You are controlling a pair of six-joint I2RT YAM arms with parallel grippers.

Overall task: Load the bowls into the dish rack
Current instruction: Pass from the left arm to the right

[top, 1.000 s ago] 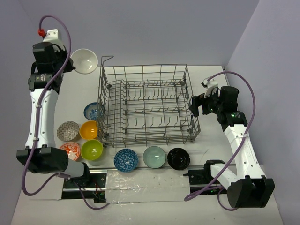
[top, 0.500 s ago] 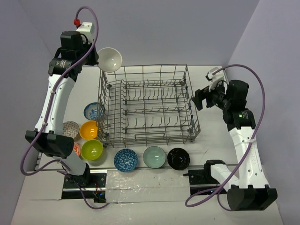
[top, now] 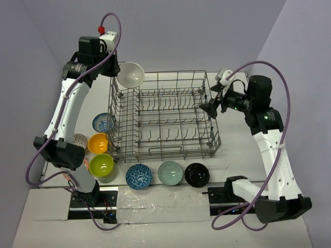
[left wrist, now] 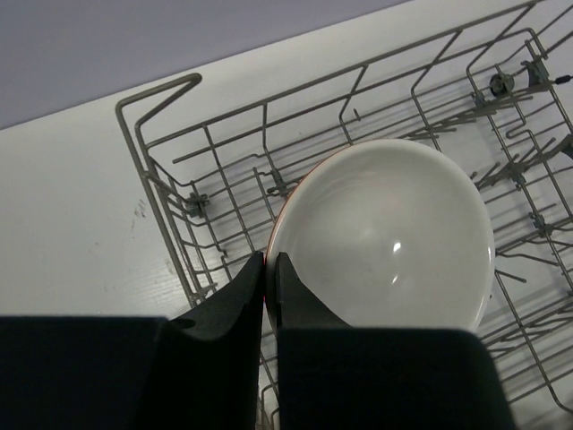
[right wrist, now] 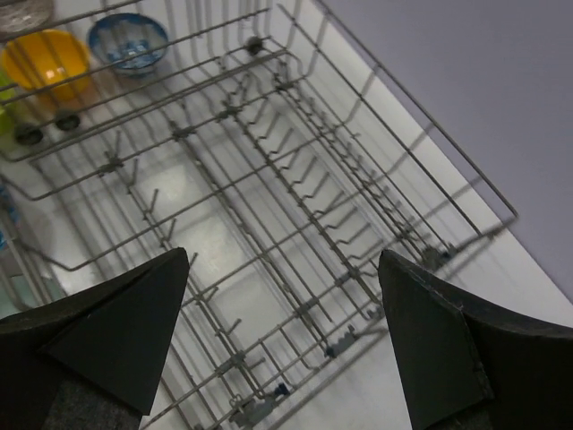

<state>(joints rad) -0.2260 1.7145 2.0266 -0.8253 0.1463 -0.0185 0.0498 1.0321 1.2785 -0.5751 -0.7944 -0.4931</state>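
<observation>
My left hand pinches the bowl by its rim; it looks stiff, slick and breakable. My right hand gapes.

No legible text, label, brand, number or sign on anything visible.

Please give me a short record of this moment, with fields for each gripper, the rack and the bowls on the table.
left gripper: shut on the rim of the white bowl, over the far left corner of the dish rack
right gripper: open, empty, above the rack's right side
dish rack: no bowl inside
front of rack: blue-patterned bowl, pale teal bowl, black bowl
left of rack: orange bowl, lime green bowl, small blue bowl; others partly hidden by the left arm
</observation>
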